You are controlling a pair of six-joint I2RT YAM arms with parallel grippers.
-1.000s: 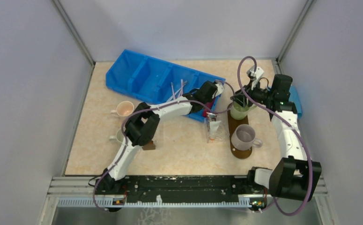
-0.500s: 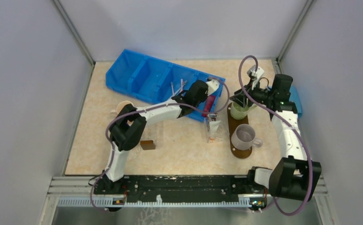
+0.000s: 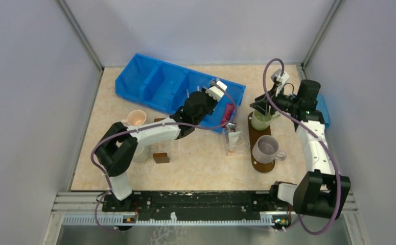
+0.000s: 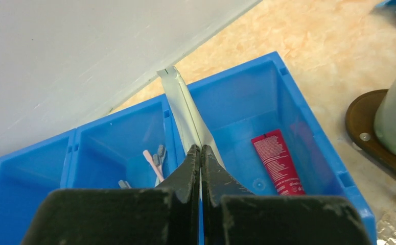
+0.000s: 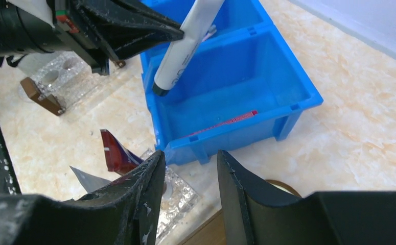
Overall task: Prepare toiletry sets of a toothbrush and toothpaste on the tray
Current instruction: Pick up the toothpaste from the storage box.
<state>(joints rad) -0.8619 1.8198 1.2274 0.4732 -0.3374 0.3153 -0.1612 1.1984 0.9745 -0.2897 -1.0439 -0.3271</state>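
**White tube pinched over the bin**

White and dark-capped, a toothpaste tube [image 5: 185, 46] hangs in the left gripper [image 4: 201, 150]. The jaws are pressed together on its body, the cap end points down and the flat crimped end points up. It sits above the wall between the blue bin's [image 3: 160, 84] last two compartments, clear of the floor.

In the end compartment a red tube [image 4: 277, 163] lies flat. In the next one lie a few toothbrushes [image 4: 154, 159], pink and grey.

The right gripper [image 5: 188, 155] hovers at the green mug [image 3: 259, 121], its jaws partly spread. The wrist view shows only bin and table through the gap, nothing between the fingers. Whether a finger touches the mug cannot be told.

The tray [image 3: 262, 167] lies just to the right of the bin's end, long axis running away from the arms. The green mug stands on its far end and a grey mug [image 3: 265, 148] on its near half.

Just left of the tray, a dark red and white tube [image 5: 115, 152] rests on a clear plastic sheet [image 3: 236, 148] on the table.

A brown block [image 3: 160, 157] and a pink cup [image 3: 136, 118] stand near the left arm.
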